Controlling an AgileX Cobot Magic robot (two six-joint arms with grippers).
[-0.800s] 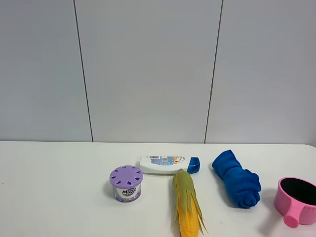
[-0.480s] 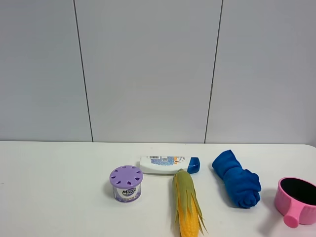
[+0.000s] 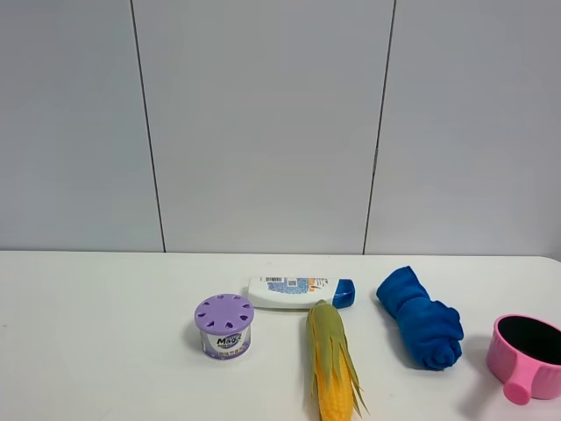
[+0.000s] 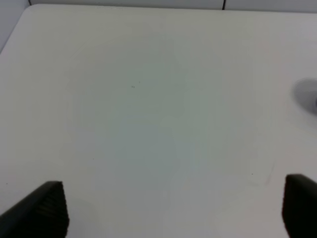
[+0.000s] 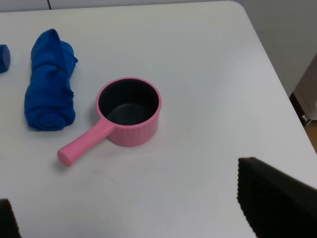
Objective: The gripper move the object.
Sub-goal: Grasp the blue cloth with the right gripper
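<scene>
Along the far half of the counter (image 3: 88, 333), from mid-width out to the right edge, we log five things in a loose row: can (image 3: 224, 326), bottle (image 3: 298, 292), corn (image 3: 333, 368), towel (image 3: 421, 329), pot (image 3: 548, 379). All are apart except the corn's husk end, which sits just beside the bottle. We judge the gaps are there to let open jaws straddle one item alone.

The task names no object. The right wrist view looks toward the pot (image 5: 136, 135), close to the right edge with the towel (image 5: 49, 94) beside it, so we take the pot as the likely target. Its handle juts out low and free, the easiest place to grip.

Right gripper (image 5: 133, 208): jaws wide apart, holding nothing, short of the pot. Left gripper (image 4: 173, 198): jaws wide apart over bare counter toward the far left corner, nothing between them. Neither arm shows in the high view. Grasp not yet begun
</scene>
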